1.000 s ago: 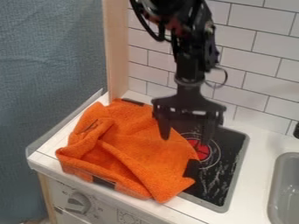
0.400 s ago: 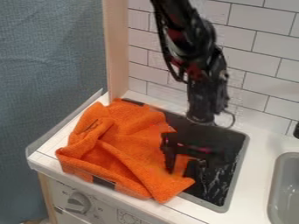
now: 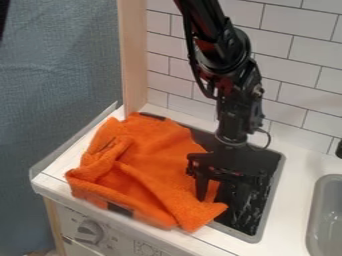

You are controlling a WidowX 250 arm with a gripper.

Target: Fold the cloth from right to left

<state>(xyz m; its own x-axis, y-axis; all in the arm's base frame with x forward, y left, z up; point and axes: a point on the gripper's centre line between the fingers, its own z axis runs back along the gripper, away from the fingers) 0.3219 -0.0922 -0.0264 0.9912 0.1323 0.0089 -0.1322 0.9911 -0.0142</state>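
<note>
A: Where's the cloth (image 3: 148, 162)?

B: Over the left part of the hob (image 3: 267, 172), rumpled, with a raised fold on its left and a loose corner pointing toward the front right. Its near edge reaches the front of the counter (image 3: 60, 177).

A: And the gripper (image 3: 222, 197)?

B: At the cloth's right edge, pointing down. It looks open to me: one finger (image 3: 201, 189) stands against the orange, with a bit of cloth showing just to its right. The other is hard to pick out over the black hob.

A: So why there?

B: The fold runs right to left, so the right edge is the part to lift. Straddling it should let the gripper pinch a flap and carry it over the rest.

A: Has it got hold?

B: I wouldn't say so. I'd call this lining up for the grasp, with the fold itself still to do. Next it needs to close on the edge, lift a little, then swing left.

A: What could spoil it?

B: Too shallow a pinch would slip off, and dragging low would just bunch soft cloth. The arm (image 3: 234, 107) comes down from above, on the side toward the sink (image 3: 327, 220), leaving the left free for the fold.
</note>
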